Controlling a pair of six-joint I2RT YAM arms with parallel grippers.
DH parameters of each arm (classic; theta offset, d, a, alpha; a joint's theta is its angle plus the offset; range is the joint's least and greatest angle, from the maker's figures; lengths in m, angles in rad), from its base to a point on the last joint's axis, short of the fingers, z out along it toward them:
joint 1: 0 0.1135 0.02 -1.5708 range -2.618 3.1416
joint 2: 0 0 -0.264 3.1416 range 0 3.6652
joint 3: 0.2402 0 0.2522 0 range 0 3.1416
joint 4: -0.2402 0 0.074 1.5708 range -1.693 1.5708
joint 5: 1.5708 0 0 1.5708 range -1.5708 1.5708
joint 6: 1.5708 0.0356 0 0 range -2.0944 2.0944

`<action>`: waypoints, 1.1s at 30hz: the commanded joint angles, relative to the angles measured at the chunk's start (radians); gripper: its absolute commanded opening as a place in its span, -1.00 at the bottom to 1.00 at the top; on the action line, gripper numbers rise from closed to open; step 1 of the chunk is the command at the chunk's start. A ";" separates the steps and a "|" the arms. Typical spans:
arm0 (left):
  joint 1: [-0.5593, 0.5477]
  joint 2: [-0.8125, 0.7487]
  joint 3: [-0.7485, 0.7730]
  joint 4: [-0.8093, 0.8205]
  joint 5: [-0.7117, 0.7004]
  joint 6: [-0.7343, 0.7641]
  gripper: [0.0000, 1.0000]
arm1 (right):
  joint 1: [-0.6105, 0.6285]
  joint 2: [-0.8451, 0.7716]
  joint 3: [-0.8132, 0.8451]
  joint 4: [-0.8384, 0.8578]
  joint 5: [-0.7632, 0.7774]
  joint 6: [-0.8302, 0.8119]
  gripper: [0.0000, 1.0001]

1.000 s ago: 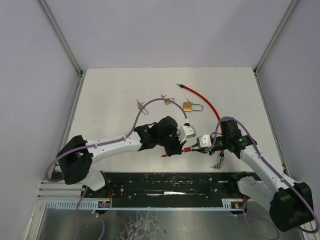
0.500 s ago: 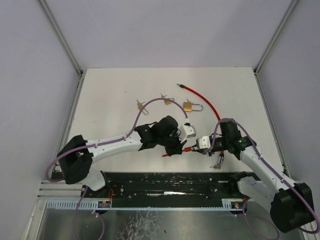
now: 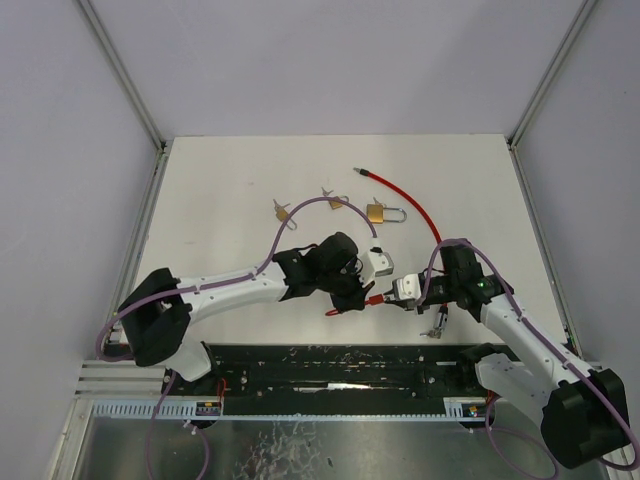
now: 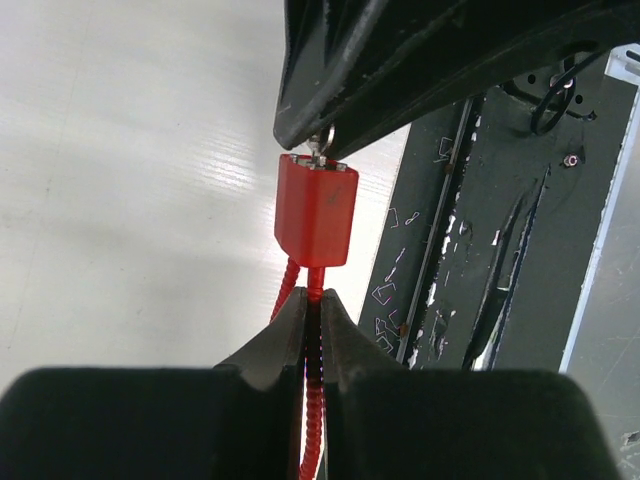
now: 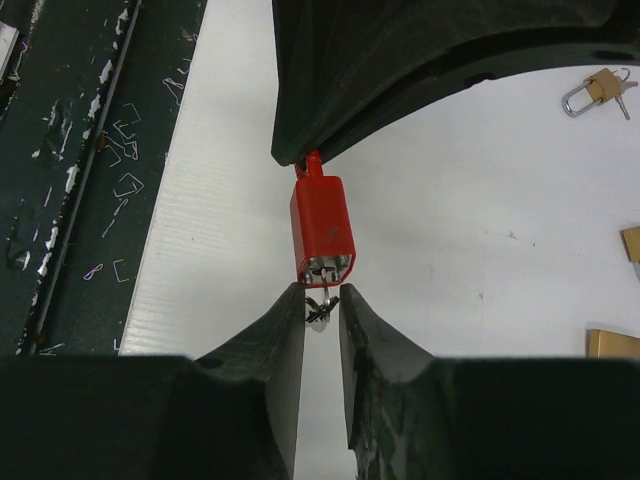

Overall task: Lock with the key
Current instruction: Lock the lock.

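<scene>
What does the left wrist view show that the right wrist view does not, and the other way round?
Both: the left claw shut on the red cable, close to the red lock body. Both: the key in the lock's end, between the parted fingers of the right claw. Only right wrist: a brass padlock. Both: the red lock body and the white table.

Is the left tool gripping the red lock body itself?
No, the left tool pinches the red cable right beside the red lock body.
</scene>
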 commanded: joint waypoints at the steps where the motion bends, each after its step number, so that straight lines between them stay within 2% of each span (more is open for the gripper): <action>1: -0.005 0.015 0.042 0.033 0.018 0.021 -1.00 | 0.014 -0.012 0.003 0.027 -0.038 -0.008 -0.56; 6: -0.004 0.023 0.049 0.033 0.017 0.018 -1.00 | 0.016 -0.003 0.014 -0.010 -0.048 -0.040 -1.00; 9: -0.001 0.019 0.045 0.037 0.000 0.013 -0.94 | 0.016 -0.006 0.025 -0.044 -0.046 -0.069 -1.00; 14: 0.030 -0.037 -0.041 0.119 -0.020 0.002 -0.52 | 0.014 -0.006 0.058 -0.027 -0.054 0.052 -1.00; 15: 0.040 -0.055 -0.077 0.144 -0.020 -0.006 -0.38 | 0.014 -0.002 0.063 -0.024 -0.058 0.071 -1.00; 18: 0.054 -0.110 -0.147 0.211 -0.012 -0.007 -0.21 | 0.003 0.012 0.079 -0.008 -0.081 0.143 -1.00; 25: 0.052 -0.196 -0.225 0.301 -0.032 -0.012 -0.05 | -0.037 0.015 0.102 0.032 -0.140 0.290 -1.00; 33: 0.029 -0.166 -0.200 0.308 -0.019 -0.027 -0.07 | -0.061 0.005 0.104 0.043 -0.182 0.341 -1.00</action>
